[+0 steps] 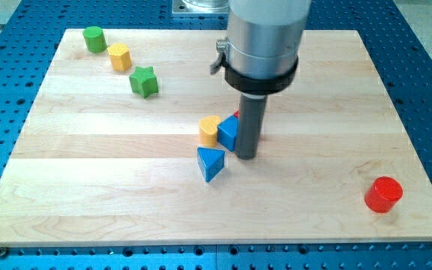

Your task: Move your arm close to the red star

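My tip (246, 156) rests on the wooden board near its middle. A small sliver of red (236, 115), likely the red star, shows just behind the rod at its left edge; most of it is hidden by the rod. A blue cube (228, 133) touches the rod's left side. A yellow block (209, 130) sits left of the blue cube. A blue triangle (210, 163) lies below them, left of my tip.
A green cylinder (93, 38), a yellow hexagon (119, 56) and a green star (144, 81) stand in a row at the view's top left. A red cylinder (383, 194) stands at the bottom right. The board (88, 187) lies on a blue perforated table.
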You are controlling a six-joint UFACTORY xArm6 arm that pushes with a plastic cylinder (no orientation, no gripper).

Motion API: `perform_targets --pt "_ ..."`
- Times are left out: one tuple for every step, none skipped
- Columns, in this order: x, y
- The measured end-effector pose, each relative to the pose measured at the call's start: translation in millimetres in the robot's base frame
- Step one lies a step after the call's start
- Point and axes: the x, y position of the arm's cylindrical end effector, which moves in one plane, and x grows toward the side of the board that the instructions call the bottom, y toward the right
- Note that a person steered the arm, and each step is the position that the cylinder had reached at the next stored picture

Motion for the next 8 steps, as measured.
perform_targets --pt "-8.5 -40.7" --pt "-22.4 -41.2" --pt "-36.1 -63.9" --pt "-30.4 -81.7" --pt "-35.1 -59.7" --pt "-46.6 -23.2" --pt "-60.6 24.2" --pt "-39.3 59.3"
